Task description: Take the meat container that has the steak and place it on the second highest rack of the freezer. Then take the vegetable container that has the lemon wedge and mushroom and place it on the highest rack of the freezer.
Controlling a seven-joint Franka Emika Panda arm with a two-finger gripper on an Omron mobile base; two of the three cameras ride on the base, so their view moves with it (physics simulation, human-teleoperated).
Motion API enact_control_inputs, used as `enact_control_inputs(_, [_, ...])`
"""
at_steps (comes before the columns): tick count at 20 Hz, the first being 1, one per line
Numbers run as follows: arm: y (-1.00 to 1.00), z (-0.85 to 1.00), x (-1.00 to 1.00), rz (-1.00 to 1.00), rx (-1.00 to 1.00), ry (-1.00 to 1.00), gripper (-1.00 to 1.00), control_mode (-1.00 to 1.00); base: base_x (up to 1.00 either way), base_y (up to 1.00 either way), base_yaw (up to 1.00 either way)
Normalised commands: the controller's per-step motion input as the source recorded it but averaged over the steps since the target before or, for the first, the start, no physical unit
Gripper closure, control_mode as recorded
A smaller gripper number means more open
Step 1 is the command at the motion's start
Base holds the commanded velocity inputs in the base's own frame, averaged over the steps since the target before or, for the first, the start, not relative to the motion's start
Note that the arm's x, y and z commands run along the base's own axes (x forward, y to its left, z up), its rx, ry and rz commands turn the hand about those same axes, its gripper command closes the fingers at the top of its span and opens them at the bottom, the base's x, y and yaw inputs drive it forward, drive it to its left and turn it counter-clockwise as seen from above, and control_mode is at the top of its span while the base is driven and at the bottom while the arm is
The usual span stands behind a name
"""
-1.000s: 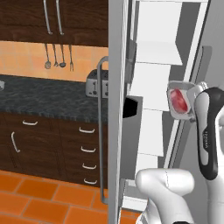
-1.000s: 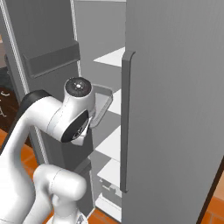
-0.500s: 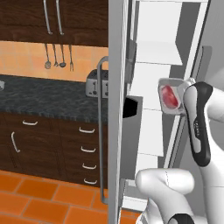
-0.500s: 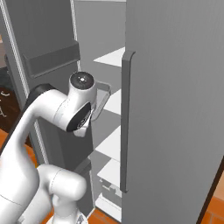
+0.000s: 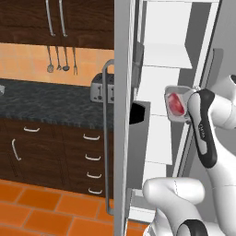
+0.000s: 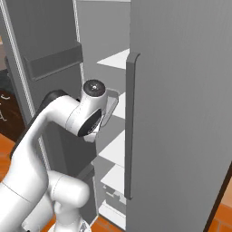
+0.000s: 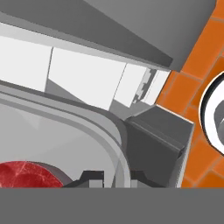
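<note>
My fingers (image 7: pixel 111 177) are clamped on the rim of the small grey oblong see-through plastic tray (image 5: pixel 177 102). The flat red-pink steak (image 5: pixel 175 103) lies inside it, at 7 o'clock in the hand view. The tray apparently hangs tilted before the tall grey freezer's (image 5: pixel 120 138) white shelves (image 5: pixel 162 54).

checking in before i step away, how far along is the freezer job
Early in the first half. The freezer door stands open. In hand: the end effector is shut on the rim of the meat tray, steak inside, held up in front of the white shelves but not set down. Left: placing it on the second highest rack, then the whole vegetable tray step.
</note>
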Motion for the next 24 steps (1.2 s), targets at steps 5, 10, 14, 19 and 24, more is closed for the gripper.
enact_control_inputs(5, [0.0, -0.1, 0.33, -0.09, 0.0, 0.0, 1.0, -1.0, 0.0, 0.0, 0.0])
enact_control_inputs(10, [0.0, 0.0, 0.47, -0.14, 0.0, 0.0, 1.0, -1.0, 0.0, 0.0, 0.0])
enact_control_inputs(14, [-0.12, -0.03, 0.24, -0.01, 0.0, 0.0, 1.0, -1.0, 0.0, 0.0, 0.0])
enact_control_inputs(19, [-0.24, -0.08, 0.07, 0.0, 0.0, 0.0, 1.0, -1.0, 0.0, 0.0, 0.0])
enact_control_inputs(24, [0.0, -0.13, 0.3, -0.01, 0.0, 0.0, 1.0, -1.0, 0.0, 0.0, 0.0])
